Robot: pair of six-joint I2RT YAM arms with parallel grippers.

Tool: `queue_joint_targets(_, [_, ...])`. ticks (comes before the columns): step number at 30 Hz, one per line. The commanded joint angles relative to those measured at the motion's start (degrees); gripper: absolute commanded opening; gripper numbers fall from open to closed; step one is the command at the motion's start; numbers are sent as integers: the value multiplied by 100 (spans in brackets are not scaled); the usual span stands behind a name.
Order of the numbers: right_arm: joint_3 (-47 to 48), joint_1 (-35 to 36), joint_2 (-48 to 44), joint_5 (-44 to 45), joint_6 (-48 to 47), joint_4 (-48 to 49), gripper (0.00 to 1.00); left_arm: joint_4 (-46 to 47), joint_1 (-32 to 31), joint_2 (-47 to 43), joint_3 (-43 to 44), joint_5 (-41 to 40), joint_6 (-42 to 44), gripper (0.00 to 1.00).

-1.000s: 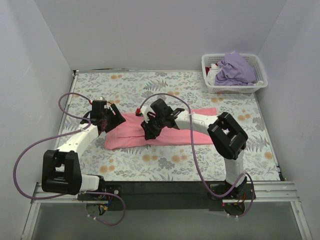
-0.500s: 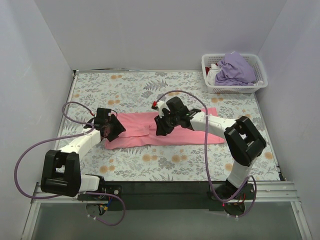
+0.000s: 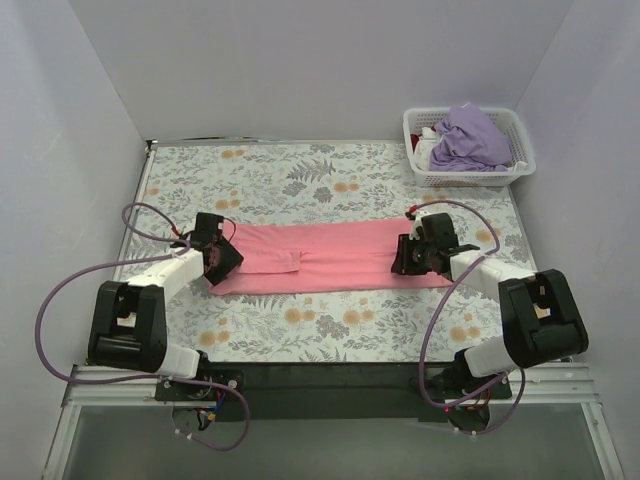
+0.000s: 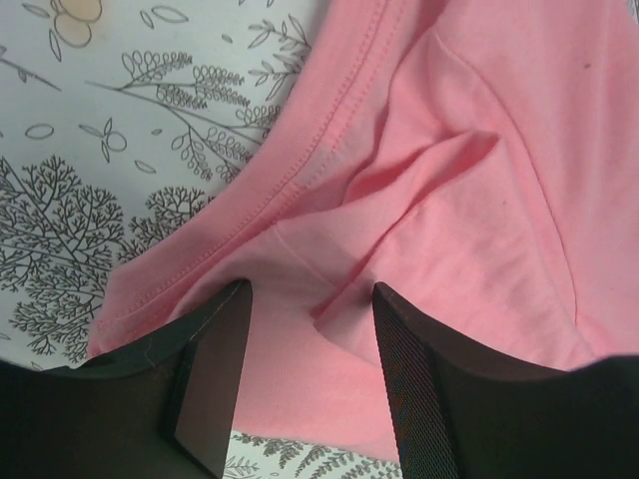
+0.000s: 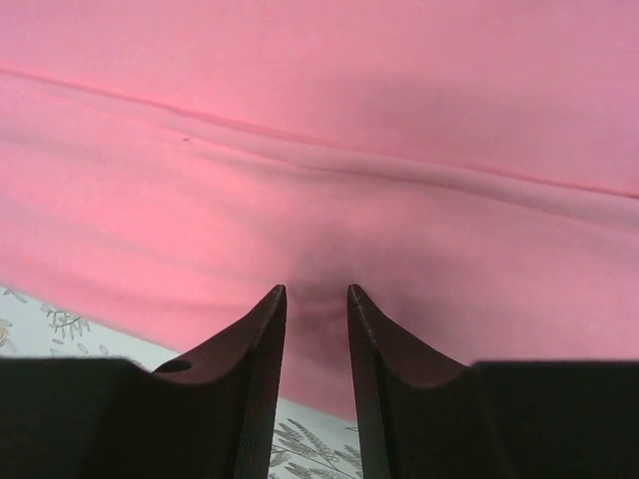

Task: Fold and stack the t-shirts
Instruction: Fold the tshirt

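The salmon pink t-shirt (image 3: 330, 258) lies as a long flat strip across the middle of the floral tablecloth. My left gripper (image 3: 218, 258) is at its left end, jaws open and straddling wrinkled pink cloth (image 4: 419, 200) near the hem. My right gripper (image 3: 408, 256) is low at the strip's right end, its jaws nearly together just over the pink cloth (image 5: 319, 150). The lavender purple t-shirt (image 3: 470, 137) is bunched in the white basket at the back right.
The white lattice basket (image 3: 424, 176) stands at the table's back right corner, with some white cloth in it too. The floral tablecloth (image 3: 280, 175) shows behind and in front of the pink strip. Grey walls close in three sides.
My right gripper has moved from the shirt's middle far to the right, and the pink shirt has stayed a strip of about the same length. My left gripper has shifted slightly down at the left end.
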Motion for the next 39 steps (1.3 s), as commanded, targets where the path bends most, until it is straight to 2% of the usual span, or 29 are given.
queue_joint_targets(1, [-293,-410,-154,533,257,-3,38,-126,183,532,170,-376,34,51])
queue_joint_targets(3, [-416,-517,-338,604,346,-20,39,-126,236,726,329,-430,139,51])
queue_joint_targets(6, [-382,-535,-558,464,294,-82,46,-169,263,1017,768,-421,271,54])
queue_joint_targets(11, [-153,-412,-831,410,109,-301,50,-327,245,738,1164,-473,403,59])
queue_joint_targets(16, [172,-183,-551,709,-85,-530,50,-416,157,25,937,-641,316,63])
queue_joint_targets(20, [295,-25,-173,736,-76,-644,49,-302,148,-143,594,-676,219,63])
queue_joint_targets(23, [401,168,161,622,-111,-916,49,-109,148,243,479,-684,219,63])
queue_joint_targets(27, [445,772,460,700,-85,-1443,49,-64,157,1226,882,-781,306,62])
queue_joint_targets(35, [-143,2469,128,8,635,-2041,49,-283,175,3053,2760,-1335,921,61])
queue_joint_targets(39, [-215,3628,-172,-450,987,-2095,49,-415,166,3862,3861,-1134,1221,61])
